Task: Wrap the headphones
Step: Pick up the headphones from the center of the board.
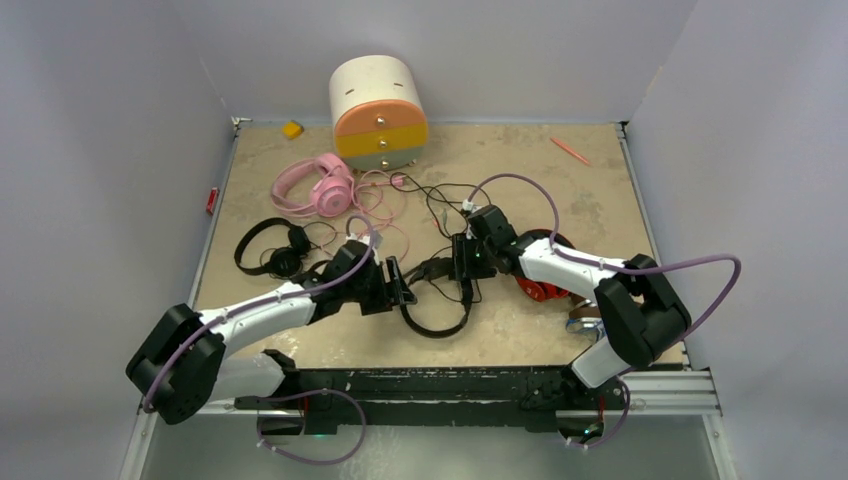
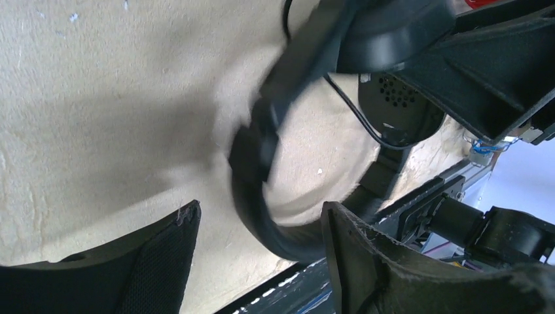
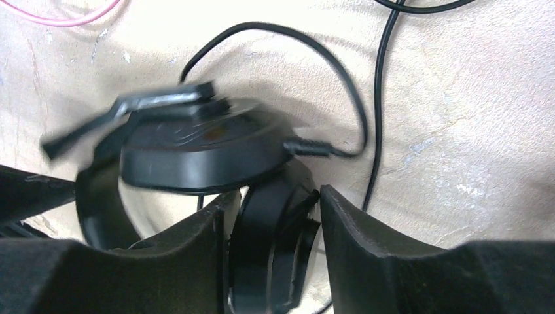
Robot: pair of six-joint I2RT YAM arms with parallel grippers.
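Black headphones (image 1: 436, 330) lie centre of the counter (image 1: 560, 200), between both arms. Right claw (image 3: 271, 199) pinches one ear-cup yoke, likely anchoring it. Left claw (image 2: 260, 219) is released, headband between its fingers, probably lining up to steady it for cable winding.

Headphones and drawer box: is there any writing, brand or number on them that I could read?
No text can be read.
Black headphones: a faint embossed mark on the cup, too blurred to read.
Pink headphones and drawer box: no writing shows.
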